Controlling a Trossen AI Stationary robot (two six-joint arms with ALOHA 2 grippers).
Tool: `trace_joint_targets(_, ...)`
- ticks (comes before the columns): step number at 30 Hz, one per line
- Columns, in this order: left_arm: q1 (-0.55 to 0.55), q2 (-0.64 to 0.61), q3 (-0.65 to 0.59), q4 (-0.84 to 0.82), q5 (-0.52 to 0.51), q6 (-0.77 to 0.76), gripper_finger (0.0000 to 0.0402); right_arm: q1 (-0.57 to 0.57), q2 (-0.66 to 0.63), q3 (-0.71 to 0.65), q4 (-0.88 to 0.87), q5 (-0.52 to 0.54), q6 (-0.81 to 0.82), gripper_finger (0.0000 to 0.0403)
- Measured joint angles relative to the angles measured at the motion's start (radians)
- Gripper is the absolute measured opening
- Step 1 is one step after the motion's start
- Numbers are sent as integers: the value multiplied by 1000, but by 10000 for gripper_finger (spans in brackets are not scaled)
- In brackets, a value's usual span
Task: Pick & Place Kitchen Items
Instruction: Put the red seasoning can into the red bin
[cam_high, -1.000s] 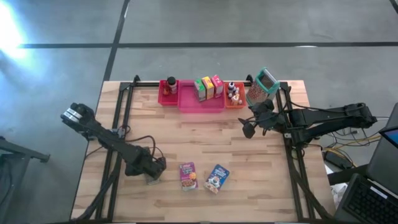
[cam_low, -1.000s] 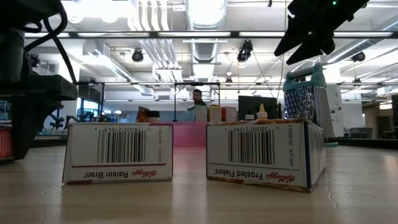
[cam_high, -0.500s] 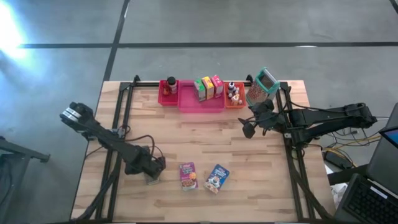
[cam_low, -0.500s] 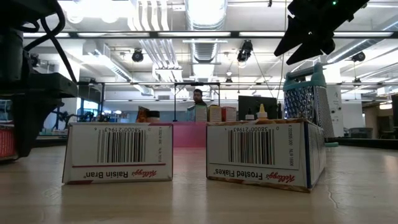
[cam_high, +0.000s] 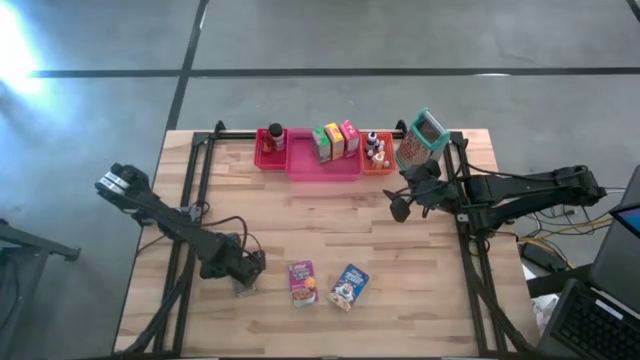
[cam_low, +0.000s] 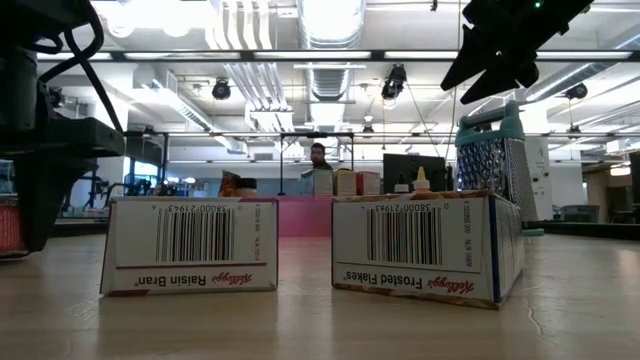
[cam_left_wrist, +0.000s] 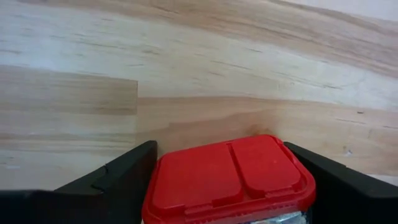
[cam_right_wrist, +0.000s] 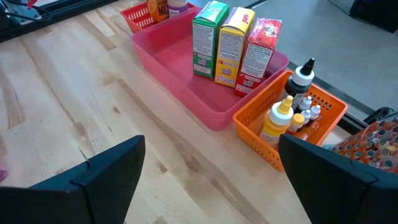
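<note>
Your left gripper (cam_high: 243, 282) sits low at the near-left of the wooden surface (cam_high: 330, 225), just left of the purple cereal box (cam_high: 303, 282). From its wrist cam you see the two dark fingers (cam_left_wrist: 118, 180) either side of a red-lidded container (cam_left_wrist: 229, 174). The fingers are spread to the lid's width, but you can't tell if they press on it or stand just clear.

The purple cereal box, labelled Raisin Bran in the low view (cam_low: 190, 245), lies flat on the surface. Just right of it lies the blue cereal box (cam_high: 349, 286), labelled Frosted Flakes (cam_low: 425, 247). The two are close but apart.

Well behind the purple box, at the far edge, a row of bins: a small red bin (cam_high: 262, 158) w/ a bottle in it, then a long pink bin (cam_high: 325, 168) holding three upright boxes, green (cam_right_wrist: 209, 37), yellow (cam_right_wrist: 230, 43) and red (cam_right_wrist: 258, 53), side by side. Next, an orange bin (cam_right_wrist: 273, 134) w/ small bottles.

Right of the orange bin stands a metal grater (cam_high: 421, 139) w/ a teal handle.

Your right gripper (cam_high: 401, 208) hangs above the surface, off to the right and farther back than the purple box, near the grater. Its fingers (cam_right_wrist: 109, 171) are spread apart, nothing between them.
</note>
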Motion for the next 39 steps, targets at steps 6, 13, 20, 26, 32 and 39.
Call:
trace_joint_targets(6,0,-11,0,13,-40,88,335,0,0,0,0,0,0,364)
trace_joint_targets(13,1,-30,7,22,-314,239,336,0,0,0,0,0,0,364)
trace_joint_targets(20,2,-27,10,76,-503,365,336,0,0,0,0,0,0,363)
trace_joint_targets(26,2,-28,10,77,-498,381,337,0,0,0,0,0,0,364)
trace_joint_targets(32,0,-29,21,112,-616,499,335,0,0,0,0,0,0,364)
trace_joint_targets(39,0,-30,64,153,-714,668,331,0,0,0,0,0,0,364)
